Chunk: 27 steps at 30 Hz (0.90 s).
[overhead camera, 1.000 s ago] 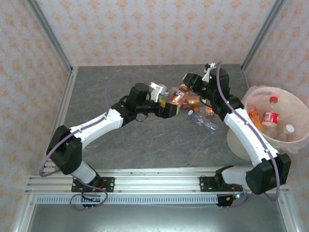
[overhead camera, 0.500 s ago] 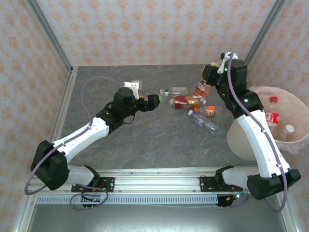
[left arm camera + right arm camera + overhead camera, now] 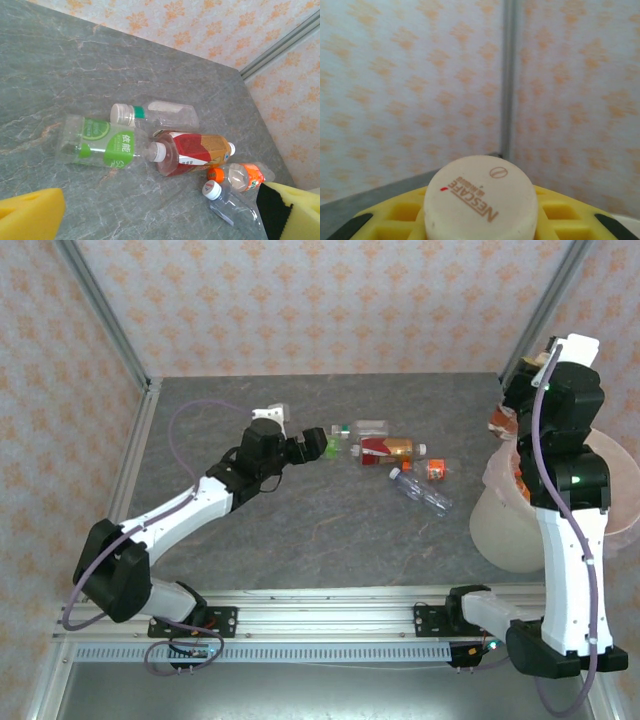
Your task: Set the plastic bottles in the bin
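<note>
Right wrist view showed the right gripper (image 3: 480, 215) clamped on a bottle (image 3: 480, 199), its white cap rising between yellow pads (image 3: 400, 212) and its body cut off below. From above, that bottle was largely hidden behind the arm, by the rim of the bin (image 3: 497, 530), which the arm mostly covered. The left gripper (image 3: 322, 445) stood wide and empty near loose bottles on the table (image 3: 300, 530): a green-labelled bottle (image 3: 100, 143), a red bottle (image 3: 192, 152), an orange bottle (image 3: 242, 176), and a clear bottle (image 3: 227, 202) partly hidden by a fingertip (image 3: 295, 210).
</note>
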Each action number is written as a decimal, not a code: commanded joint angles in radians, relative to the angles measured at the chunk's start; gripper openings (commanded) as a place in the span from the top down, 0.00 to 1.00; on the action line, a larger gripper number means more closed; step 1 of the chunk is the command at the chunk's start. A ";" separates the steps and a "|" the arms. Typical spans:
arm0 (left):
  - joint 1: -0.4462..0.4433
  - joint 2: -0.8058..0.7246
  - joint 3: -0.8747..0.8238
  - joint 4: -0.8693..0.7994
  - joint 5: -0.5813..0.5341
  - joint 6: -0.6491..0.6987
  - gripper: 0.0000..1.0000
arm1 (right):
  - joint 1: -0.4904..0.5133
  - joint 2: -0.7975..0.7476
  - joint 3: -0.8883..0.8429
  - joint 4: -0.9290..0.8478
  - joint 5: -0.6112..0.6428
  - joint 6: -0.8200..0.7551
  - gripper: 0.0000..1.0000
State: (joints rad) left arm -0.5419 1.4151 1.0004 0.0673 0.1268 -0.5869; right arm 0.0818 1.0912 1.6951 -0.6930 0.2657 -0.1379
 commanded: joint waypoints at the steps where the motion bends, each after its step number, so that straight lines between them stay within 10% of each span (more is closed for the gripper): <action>1: 0.007 0.022 0.066 -0.011 0.037 -0.026 0.00 | -0.013 0.012 0.014 -0.111 0.205 -0.087 0.80; 17: 0.007 0.141 0.234 -0.081 0.123 -0.083 0.00 | -0.305 -0.021 -0.207 -0.171 0.384 -0.067 0.79; 27: 0.006 0.171 0.253 -0.072 0.142 -0.121 0.00 | -0.359 0.140 -0.111 -0.448 0.115 0.020 0.68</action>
State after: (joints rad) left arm -0.5411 1.5745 1.2308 -0.0040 0.2550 -0.6815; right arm -0.2749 1.1736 1.5391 -1.0000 0.4343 -0.1596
